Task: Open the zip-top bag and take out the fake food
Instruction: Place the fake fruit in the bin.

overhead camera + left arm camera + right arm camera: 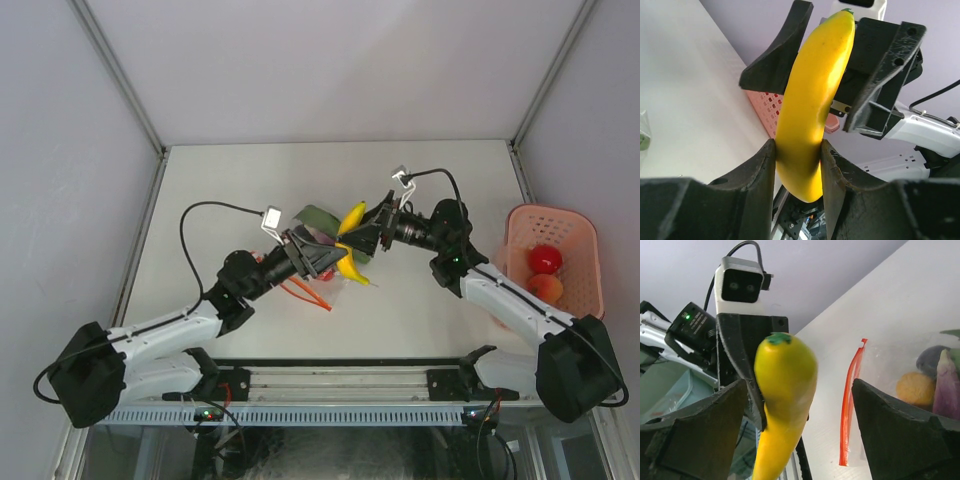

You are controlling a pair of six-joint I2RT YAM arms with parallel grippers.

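My left gripper [335, 258] [797, 150] is shut on the lower part of a long yellow toy fruit [351, 222] [812, 95], holding it above the table. My right gripper [364, 236] [799, 390] is open, with its fingers [782, 45] on either side of the fruit's upper end [785, 370], not pressing it. The clear zip-top bag [880, 370] lies on the table below, its red-orange zip strip [312, 294] [850, 405] showing. Inside it I see an orange piece [915, 388], a dark purple piece [942, 385] and a green piece [318, 217].
A pink perforated basket [585, 225] stands at the right edge of the table and holds a red round fruit [544, 258] and a red-orange one [545, 288]. It also shows in the left wrist view [765, 107]. Grey walls close in the table.
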